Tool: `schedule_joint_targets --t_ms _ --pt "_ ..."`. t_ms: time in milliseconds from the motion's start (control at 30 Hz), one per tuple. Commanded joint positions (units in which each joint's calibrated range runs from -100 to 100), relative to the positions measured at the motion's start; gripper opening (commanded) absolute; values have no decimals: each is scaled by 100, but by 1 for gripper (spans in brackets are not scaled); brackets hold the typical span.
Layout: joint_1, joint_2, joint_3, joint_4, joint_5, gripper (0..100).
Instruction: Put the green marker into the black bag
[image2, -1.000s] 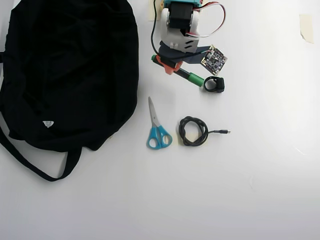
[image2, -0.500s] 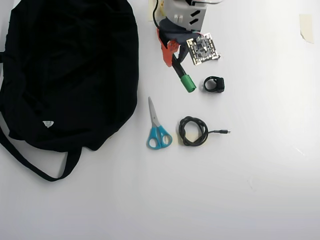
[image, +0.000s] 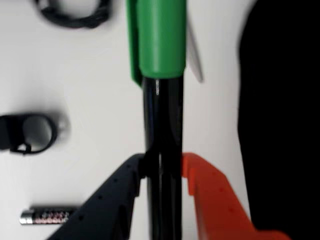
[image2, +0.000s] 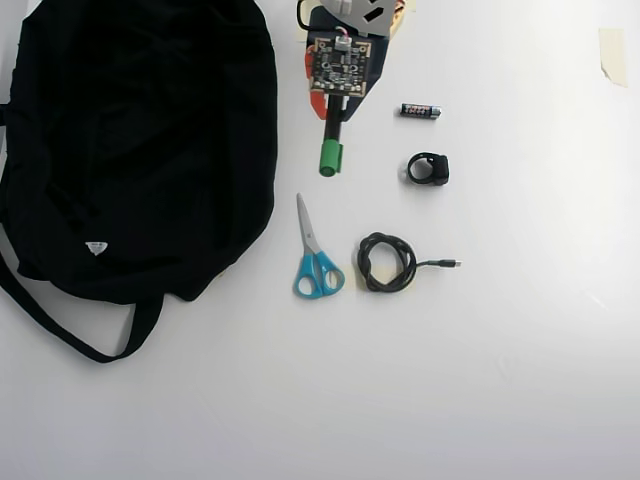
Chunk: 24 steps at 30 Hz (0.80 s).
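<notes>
The green marker (image: 160, 40) has a black barrel and a bright green cap. My gripper (image: 162, 167) is shut on its barrel, black finger (image: 117, 195) on the left and orange finger (image: 210, 195) on the right in the wrist view. In the overhead view the gripper (image2: 328, 112) holds the marker (image2: 331, 157) cap pointing down the picture, just right of the black bag (image2: 140, 140). The bag lies flat, filling the upper left, with its strap looping below. In the wrist view the bag (image: 280, 120) fills the right side. The marker appears lifted off the table.
Below the marker lie blue-handled scissors (image2: 315, 255) and a coiled black cable (image2: 387, 262). A small battery (image2: 420, 111) and a black ring-shaped clip (image2: 428, 168) sit to the marker's right. Tape pieces (image2: 612, 52) stick to the table at top right.
The arm has swung left towards the bag with the marker held. The marker turned from slanting lower right to pointing straight down. The battery has come into view.
</notes>
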Motion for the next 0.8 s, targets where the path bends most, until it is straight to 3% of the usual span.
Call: schedule_joint_targets --t_ms 0,167,333,767 --pt "30 -185 -240 -49 -355 2" --pt "97 -194 -240 -316 -868 2" --pt "202 -185 -240 -462 -884 2" --pt "2446 -61 -159 -496 -931 2"
